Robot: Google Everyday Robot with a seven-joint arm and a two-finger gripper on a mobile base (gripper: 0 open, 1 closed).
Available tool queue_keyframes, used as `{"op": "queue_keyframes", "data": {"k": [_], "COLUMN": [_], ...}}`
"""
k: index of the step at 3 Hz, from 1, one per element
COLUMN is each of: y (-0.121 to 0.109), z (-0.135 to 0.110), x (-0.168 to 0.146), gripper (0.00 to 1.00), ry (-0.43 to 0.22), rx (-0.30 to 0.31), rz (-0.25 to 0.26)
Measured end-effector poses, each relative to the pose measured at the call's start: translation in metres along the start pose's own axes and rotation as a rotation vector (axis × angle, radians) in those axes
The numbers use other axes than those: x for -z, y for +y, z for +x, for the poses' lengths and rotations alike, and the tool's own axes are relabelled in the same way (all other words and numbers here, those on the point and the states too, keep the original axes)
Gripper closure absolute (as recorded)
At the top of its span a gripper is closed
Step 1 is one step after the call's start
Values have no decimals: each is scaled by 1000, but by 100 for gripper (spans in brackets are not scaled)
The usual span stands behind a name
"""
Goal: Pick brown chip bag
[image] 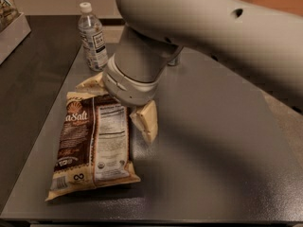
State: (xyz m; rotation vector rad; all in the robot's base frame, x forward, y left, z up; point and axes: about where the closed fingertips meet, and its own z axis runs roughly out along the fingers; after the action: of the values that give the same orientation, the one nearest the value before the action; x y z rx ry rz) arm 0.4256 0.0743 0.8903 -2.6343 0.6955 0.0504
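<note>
The brown chip bag [94,145] lies flat on the dark table [213,164], left of the middle, with its white nutrition panel and "Salt" lettering facing up. My gripper [119,103] is open and hangs over the bag's top end. One tan finger [147,122] is just off the bag's upper right edge. The other finger [92,83] is at the bag's top left corner. The wrist hides the bag's top edge. I cannot tell whether the fingers touch the bag.
A clear water bottle [93,37] stands at the table's back left, just behind the gripper. A small silver object [174,60] peeks out from behind the arm. A box [12,22] sits at the far left. My arm spans the upper right.
</note>
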Motion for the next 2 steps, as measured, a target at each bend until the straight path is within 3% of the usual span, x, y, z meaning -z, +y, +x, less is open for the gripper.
{"op": "queue_keyframes", "data": {"k": [2], "y": [1], "z": [-1], "x": [-52], "gripper": [0], "ry": [21], "rx": [285], "rz": [-135]}}
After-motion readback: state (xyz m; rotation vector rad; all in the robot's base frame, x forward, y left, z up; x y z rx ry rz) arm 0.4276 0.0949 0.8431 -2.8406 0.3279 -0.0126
